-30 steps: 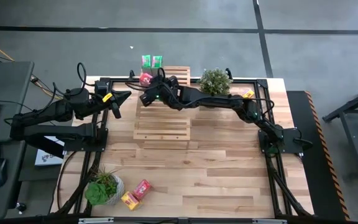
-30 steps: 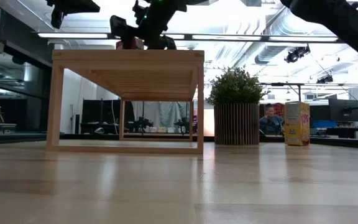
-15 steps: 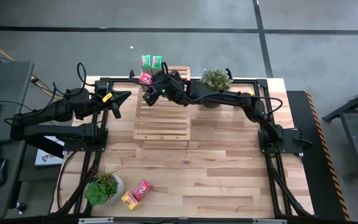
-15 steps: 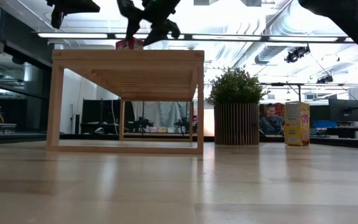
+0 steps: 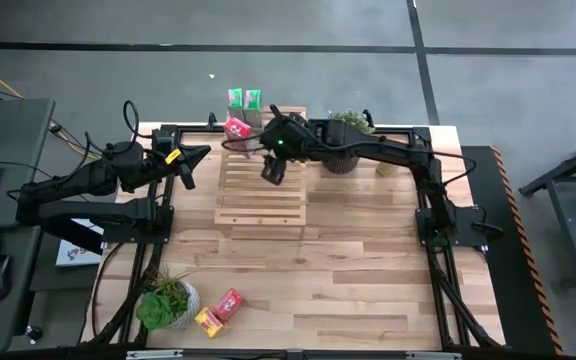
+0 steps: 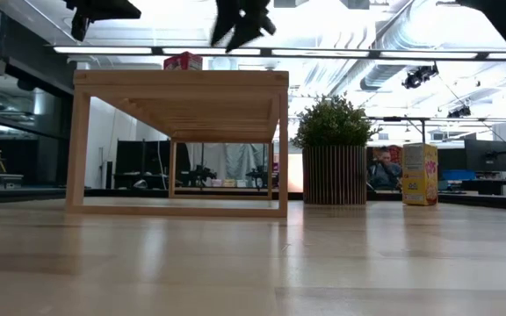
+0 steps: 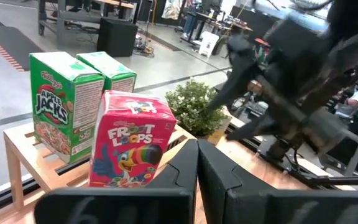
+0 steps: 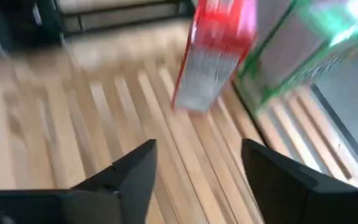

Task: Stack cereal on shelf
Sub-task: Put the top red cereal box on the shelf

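The pale slatted shelf (image 5: 261, 190) stands at the table's far middle. A red-pink cereal box (image 5: 236, 127) stands upright on its base at the shelf's far left corner (image 6: 183, 61). Two green boxes (image 5: 244, 97) stand side by side just behind it, also seen in the left wrist view as green boxes (image 7: 64, 109). My right gripper (image 5: 273, 168) hovers open above the shelf (image 6: 240, 22), to the right of the red-pink box (image 8: 213, 50) and apart from it. My left gripper (image 5: 190, 160) waits shut left of the shelf (image 7: 197, 168).
A potted plant (image 5: 346, 130) stands right of the shelf, partly under the right arm, with a yellow box (image 6: 420, 174) beyond it. At the near left corner are another plant (image 5: 168, 300), a red-pink box (image 5: 230, 303) and a yellow box (image 5: 208, 321).
My right gripper has drawn away from the red-pink box at the shelf's far left corner, rising and swinging toward the table's right and near side. The box stays standing on the shelf.
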